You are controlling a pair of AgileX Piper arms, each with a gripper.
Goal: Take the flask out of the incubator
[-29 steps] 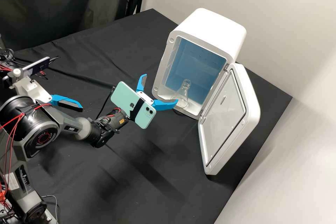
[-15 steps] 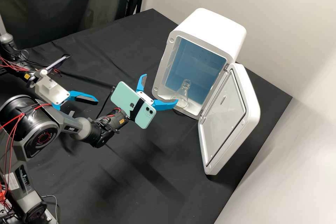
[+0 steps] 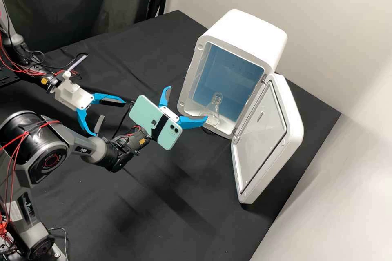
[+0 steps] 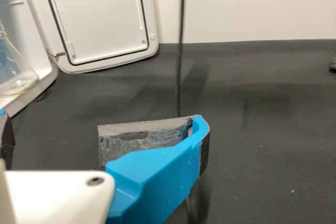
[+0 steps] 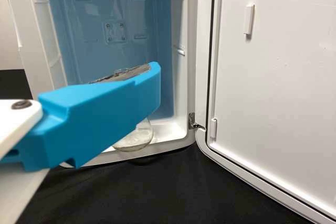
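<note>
The right arm [image 3: 94,151] is sitting stretched out low over the middle of the bench [image 3: 183,212]. The right gripper [image 3: 181,109] is holding its two blue fingers wide apart. The left gripper [image 3: 99,111] is hanging just behind it, nearer the bench's left edge, fingers spread too, maybe tilting down a little.

Blue finger [image 5: 100,114] crosses the near foreground, dark pad on its tip edge, white mount [image 5: 13,129] at its base. Behind it is the incubator [image 5: 105,24], open, with blue inner walls and a white frame. Flask [image 5: 135,138] stands on the incubator floor near the front lip, clear glass, only its round base visible under the finger. Door [image 5: 273,77] is swung wide open beside the opening, white inner panel facing the camera, metal hinge [image 5: 193,121] at the lower corner. Black bench [image 5: 157,192] below.
</note>
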